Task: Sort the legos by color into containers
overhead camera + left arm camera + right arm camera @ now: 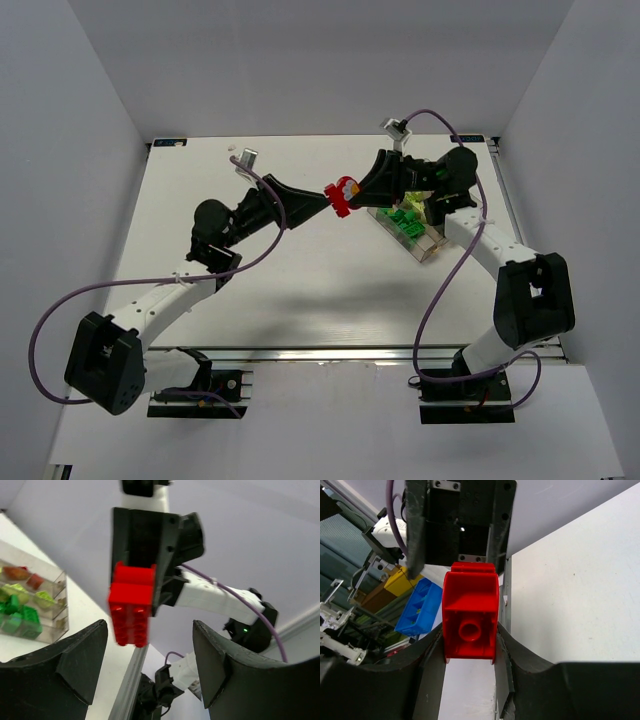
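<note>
**K:** Checking the handover moment. The left gripper [326, 201] was wide open, both fingers clear, nothing held. In line with the gap between its fingers, touching neither, hung the red studded plastic brick [131, 605]. It was in mid-air, well above the white table top [300, 280].

**R:** Who had it?

**K:** The right gripper [470, 630] was clamped on it, with its pads on two opposite smooth sides and the hollow underside facing its own camera. From the left wrist it looked like two red blocks pressed together, with a seam across the middle. Couldn't confirm that.

**R:** Handling?

**K:** My read was light, rigid, glossy. It wouldn't crush, but it could slide or twist if pinched on a corner or on the studs. The left one's best hold looked like the free end: flat faces, square on, beyond the right one's pads. If it was a stack, a grip on each side of the seam looked like the way to part it.

**R:** Room?

**K:** Tight in the middle: grippers nose to nose with only the brick between them. Bare table showed to the left and toward the bases. Further right, the clear plastic organiser tray [62, 605] lay under the right arm, near the table's right edge. It held green bricks [405, 222], plus pale yellow-green and red ones. Dividers split it into compartments. The purple cable [440, 290] looped just beside the tray, a snag risk I'd guess.
</note>
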